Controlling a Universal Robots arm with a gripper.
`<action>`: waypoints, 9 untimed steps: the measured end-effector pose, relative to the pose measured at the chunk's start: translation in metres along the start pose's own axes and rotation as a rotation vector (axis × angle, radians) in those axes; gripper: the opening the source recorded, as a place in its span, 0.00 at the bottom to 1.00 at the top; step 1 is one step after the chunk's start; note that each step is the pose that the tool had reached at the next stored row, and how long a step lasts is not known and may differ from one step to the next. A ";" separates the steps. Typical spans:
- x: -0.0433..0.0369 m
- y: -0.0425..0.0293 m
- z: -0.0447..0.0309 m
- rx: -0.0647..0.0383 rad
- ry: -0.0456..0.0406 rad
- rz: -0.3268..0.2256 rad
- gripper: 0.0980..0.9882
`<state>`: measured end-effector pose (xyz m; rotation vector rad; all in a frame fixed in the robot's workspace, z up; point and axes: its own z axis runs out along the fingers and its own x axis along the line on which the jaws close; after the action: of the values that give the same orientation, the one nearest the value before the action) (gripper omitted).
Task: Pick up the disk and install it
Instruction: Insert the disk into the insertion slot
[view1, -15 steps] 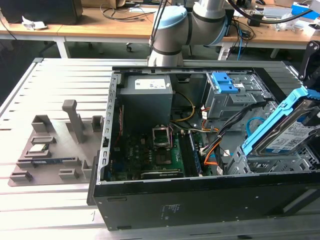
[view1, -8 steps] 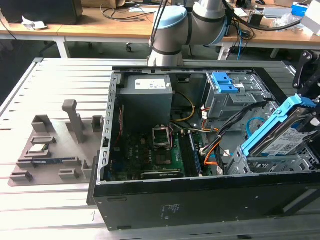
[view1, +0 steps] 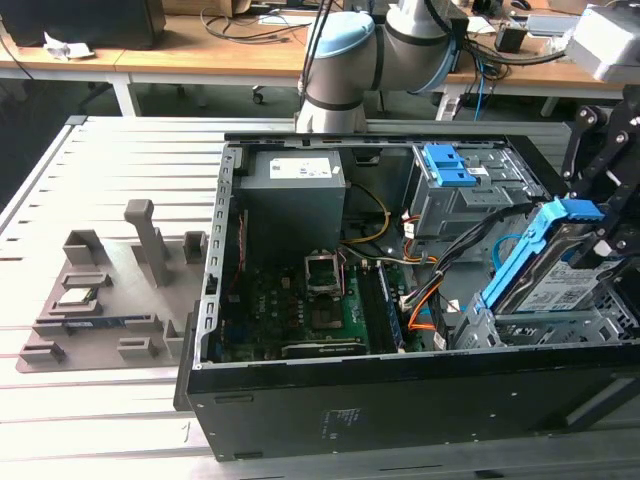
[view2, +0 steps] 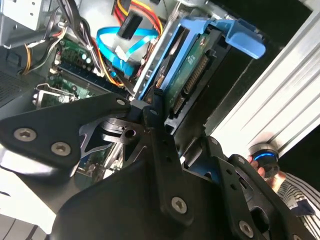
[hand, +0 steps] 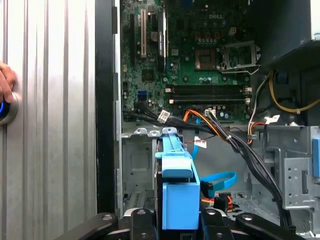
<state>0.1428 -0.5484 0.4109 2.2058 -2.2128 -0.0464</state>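
The black gripper (hand: 178, 222) is closed on the disk (view1: 553, 272), a silver drive in a blue carrier bracket, holding it tilted at the drive cage (view1: 545, 325) in the corner of the open computer case (view1: 400, 390), on the exterior view's right. In the first wrist view, the blue bracket sits clamped between the fingers (hand: 141, 220). A good install likely means squaring the bracket with the cage rails and keeping clear of the nearby cables (hand: 227, 137)

A slatted metal table (view1: 120, 160) bears a computer case (view1: 400, 400) and a grey fixture tray (view1: 100, 300).
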 end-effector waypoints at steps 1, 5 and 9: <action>0.0000 0.0039 0.0004 0.000 0.0000 0.000 0.30; 0.0001 0.0092 0.0016 0.000 0.0000 0.000 0.30; 0.0001 0.0087 0.0066 0.000 0.0001 0.000 0.30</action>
<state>0.1339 -0.5485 0.4045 2.2055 -2.2129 -0.0464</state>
